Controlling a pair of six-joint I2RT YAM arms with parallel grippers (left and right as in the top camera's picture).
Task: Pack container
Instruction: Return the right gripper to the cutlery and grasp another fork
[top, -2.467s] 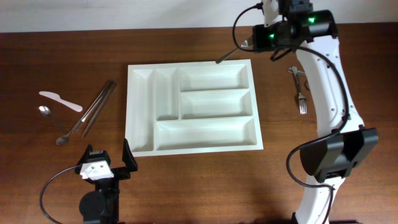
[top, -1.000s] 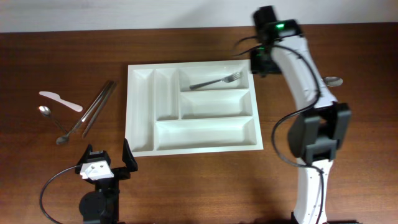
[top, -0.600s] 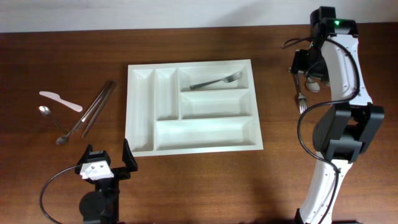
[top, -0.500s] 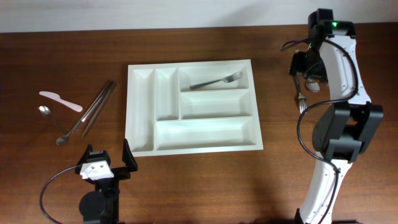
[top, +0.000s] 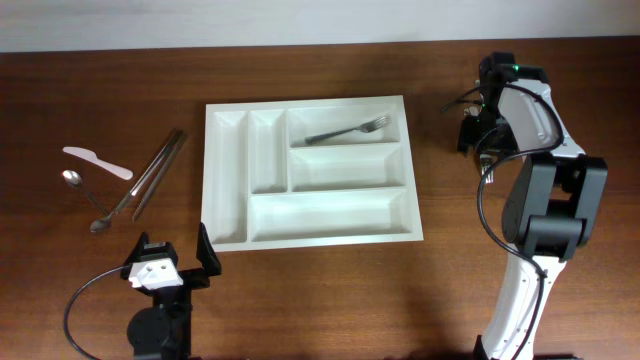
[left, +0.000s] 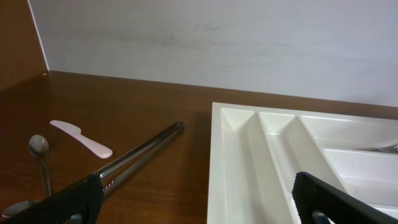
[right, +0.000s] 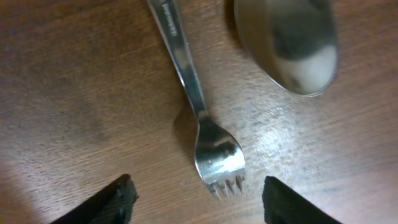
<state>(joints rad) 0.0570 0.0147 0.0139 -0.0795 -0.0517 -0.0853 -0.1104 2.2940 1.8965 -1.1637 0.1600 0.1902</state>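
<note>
The tray (top: 330, 215) sits mid-table, with one fork (top: 347, 128) lying in its far right compartment. Right of it, well apart, the right gripper (right: 198, 198) hangs spread over a second fork (right: 198, 121), whose long axis crosses the gap between the fingers, with a spoon (right: 287, 43) just beside. The left gripper (left: 200, 200), also spread, sits near-left, much farther from that fork.

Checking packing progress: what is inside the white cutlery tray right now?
One fork lies in the top long compartment of the tray. The other four compartments look empty, and nothing covers any of them in the overhead view.
</note>
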